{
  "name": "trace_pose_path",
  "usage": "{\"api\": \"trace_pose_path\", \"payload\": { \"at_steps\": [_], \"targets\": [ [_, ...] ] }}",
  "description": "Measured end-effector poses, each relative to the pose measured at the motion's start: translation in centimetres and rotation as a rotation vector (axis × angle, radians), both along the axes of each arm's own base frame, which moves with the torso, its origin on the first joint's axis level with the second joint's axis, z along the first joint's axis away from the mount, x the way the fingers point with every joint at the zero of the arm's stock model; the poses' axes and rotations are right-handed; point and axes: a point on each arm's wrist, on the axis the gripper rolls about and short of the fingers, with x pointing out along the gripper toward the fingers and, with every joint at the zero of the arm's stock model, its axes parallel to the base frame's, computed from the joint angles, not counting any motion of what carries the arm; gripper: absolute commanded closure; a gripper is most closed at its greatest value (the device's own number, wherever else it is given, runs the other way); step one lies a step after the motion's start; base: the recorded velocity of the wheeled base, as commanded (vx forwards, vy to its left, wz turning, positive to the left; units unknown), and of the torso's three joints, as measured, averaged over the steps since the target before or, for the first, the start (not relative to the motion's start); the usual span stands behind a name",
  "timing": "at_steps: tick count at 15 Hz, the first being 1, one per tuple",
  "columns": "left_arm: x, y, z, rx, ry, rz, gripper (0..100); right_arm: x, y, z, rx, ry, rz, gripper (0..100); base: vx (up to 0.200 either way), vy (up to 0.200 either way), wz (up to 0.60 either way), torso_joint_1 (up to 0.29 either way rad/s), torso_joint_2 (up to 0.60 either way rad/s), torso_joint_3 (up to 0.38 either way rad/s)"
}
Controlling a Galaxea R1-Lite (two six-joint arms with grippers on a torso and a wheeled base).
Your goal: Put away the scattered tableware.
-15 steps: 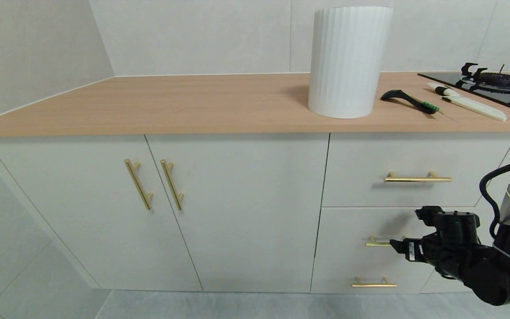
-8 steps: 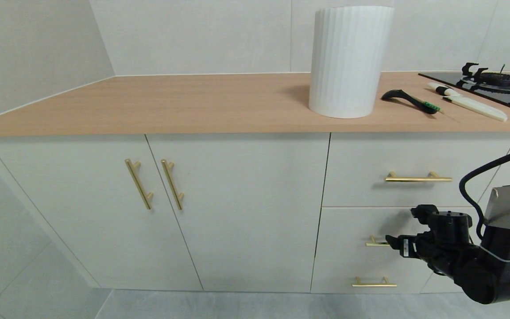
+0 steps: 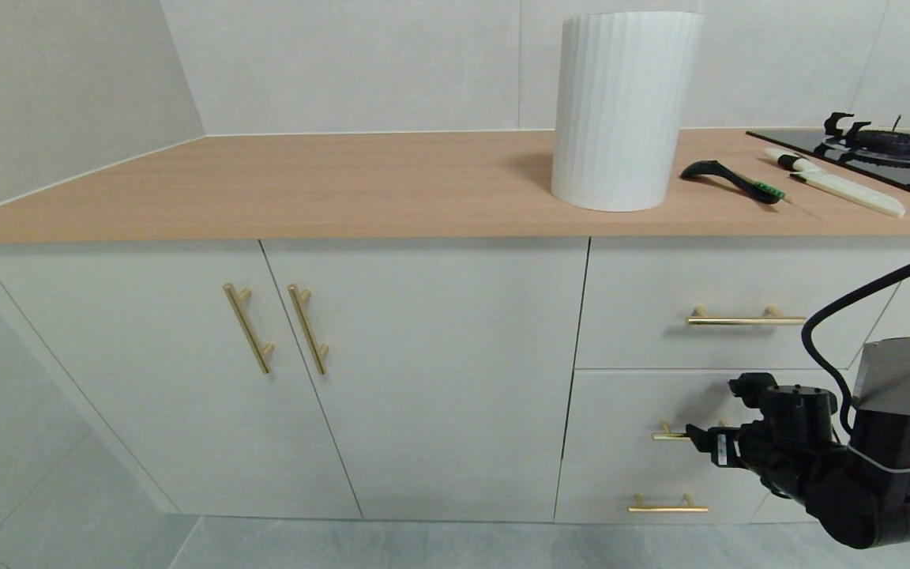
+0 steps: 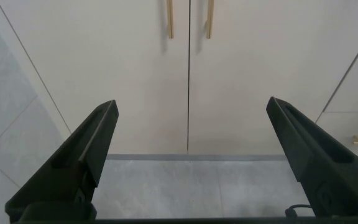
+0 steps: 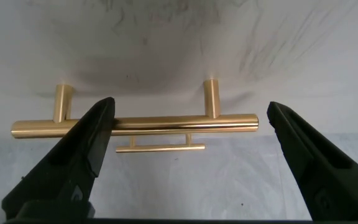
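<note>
Scattered tableware lies on the wooden counter (image 3: 344,186) at the right: a black-handled utensil with a green tip (image 3: 729,178) and a white knife (image 3: 846,190). Beside them stands a tall white ribbed container (image 3: 619,111). My right gripper (image 3: 717,433) is low in front of the drawers, open, right at the middle drawer's gold handle (image 3: 670,435). In the right wrist view that handle (image 5: 135,124) runs across between the spread fingers of the gripper (image 5: 188,158), close ahead. My left gripper (image 4: 188,155) is open and holds nothing, facing the cabinet doors.
A black gas hob (image 3: 889,154) sits at the counter's far right. Below are two cabinet doors with gold handles (image 3: 277,328), a top drawer handle (image 3: 746,319) and a bottom drawer handle (image 3: 667,506). Grey tiled floor (image 3: 68,506) lies in front.
My right arm has shifted left and in toward the drawer front, bringing the open gripper up to the middle drawer's handle. The things on the counter have not moved.
</note>
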Motion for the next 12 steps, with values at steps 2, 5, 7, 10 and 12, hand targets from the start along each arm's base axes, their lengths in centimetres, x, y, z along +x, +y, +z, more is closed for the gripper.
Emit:
{"api": "trace_pose_path", "payload": {
  "at_steps": [2,5,7,10,12],
  "targets": [
    [0.0,0.0,0.0,0.000,0.000,0.000,0,-0.3,0.0,-0.3,-0.015,0.020,0.011,0,0.000,0.000,0.00,0.000,0.00,0.000],
    [0.0,0.0,0.0,0.000,0.000,0.000,0,-0.9,-0.1,-0.3,-0.028,0.044,0.022,0,0.000,0.000,0.00,0.000,0.00,0.000],
    [0.0,0.0,0.0,0.000,0.000,0.000,0,-1.9,-0.1,0.3,-0.038,0.087,0.038,0,0.000,0.000,0.00,0.000,0.00,0.000],
    [0.0,0.0,0.0,0.000,0.000,0.001,0,-4.2,0.2,3.3,-0.008,0.207,0.108,0,0.000,0.000,0.00,0.000,0.00,0.000],
    [0.0,0.0,0.0,0.000,0.000,0.001,0,-5.9,0.5,7.1,0.015,0.266,0.151,0,0.000,0.000,0.00,0.000,0.00,0.000]
  ]
}}
